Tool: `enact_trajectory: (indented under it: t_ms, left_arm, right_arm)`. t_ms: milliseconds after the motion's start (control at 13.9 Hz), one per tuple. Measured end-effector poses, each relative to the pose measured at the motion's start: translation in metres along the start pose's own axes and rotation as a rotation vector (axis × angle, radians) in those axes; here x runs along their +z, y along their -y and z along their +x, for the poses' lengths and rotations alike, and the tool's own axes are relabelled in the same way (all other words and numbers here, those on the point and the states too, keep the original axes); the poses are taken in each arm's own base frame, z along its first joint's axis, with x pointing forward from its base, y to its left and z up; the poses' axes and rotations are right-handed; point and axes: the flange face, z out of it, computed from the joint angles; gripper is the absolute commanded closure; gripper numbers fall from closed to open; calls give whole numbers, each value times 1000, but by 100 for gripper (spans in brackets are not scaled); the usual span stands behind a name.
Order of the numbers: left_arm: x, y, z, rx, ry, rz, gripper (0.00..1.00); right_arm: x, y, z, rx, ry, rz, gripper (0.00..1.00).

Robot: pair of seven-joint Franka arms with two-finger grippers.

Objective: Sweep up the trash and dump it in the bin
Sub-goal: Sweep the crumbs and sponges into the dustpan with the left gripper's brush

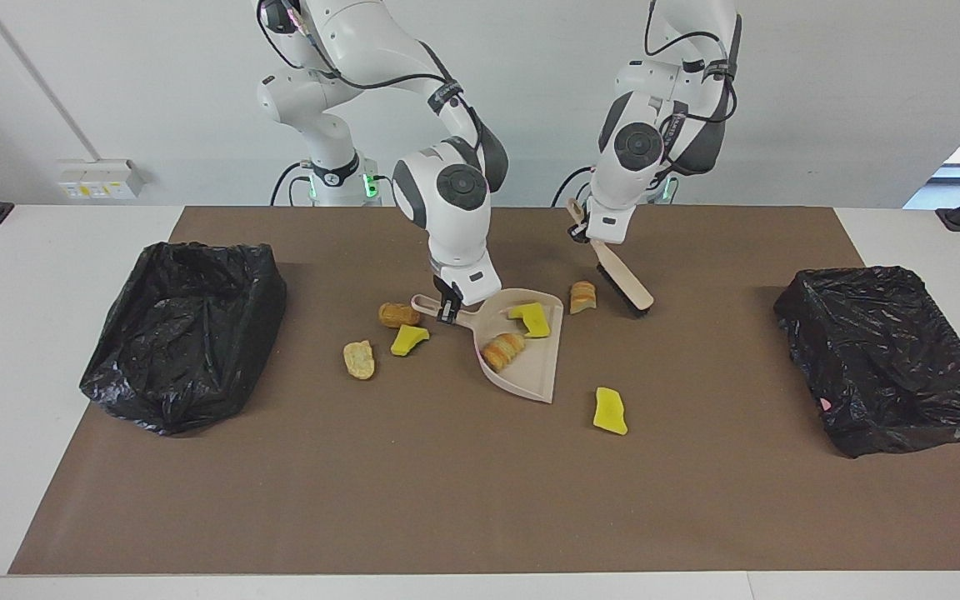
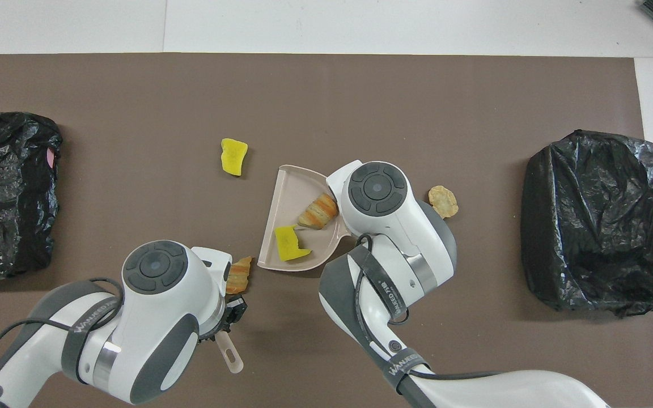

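My right gripper (image 1: 448, 310) is shut on the handle of the beige dustpan (image 1: 530, 375), which rests on the brown mat. In the pan lie a yellow sponge scrap (image 1: 532, 319) and a striped orange lump (image 1: 502, 350). My left gripper (image 1: 586, 231) is shut on the handle of the beige brush (image 1: 623, 282). The brush slants down, its bristles low beside another orange lump (image 1: 582, 296) next to the pan. More trash lies on the mat: a yellow scrap (image 1: 610, 411), a brown lump (image 1: 398, 314), a yellow scrap (image 1: 409, 339) and a tan lump (image 1: 359, 359).
Two bins lined with black bags stand at the mat's ends, one (image 1: 184, 333) toward the right arm's end and one (image 1: 888, 358) toward the left arm's end. In the overhead view the arms cover part of the dustpan (image 2: 289, 195) and some trash.
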Motion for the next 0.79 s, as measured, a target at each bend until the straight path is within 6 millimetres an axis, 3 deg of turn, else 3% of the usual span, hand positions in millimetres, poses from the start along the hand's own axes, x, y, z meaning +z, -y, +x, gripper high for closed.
enact_trajectory:
  t_ms: [144,287,790]
  left_arm:
    - [8,-8,-18,-25,-5,13,100]
    - [13,-15,-21,-60,-16,-16,100]
    - [18,-47,4,-32,-91,-167,100]
  right_arm:
    - [0,0,0,0,0,0,100]
    - [0,0,0,0,0,0,100]
    - [0,0,0,4,0,0,100]
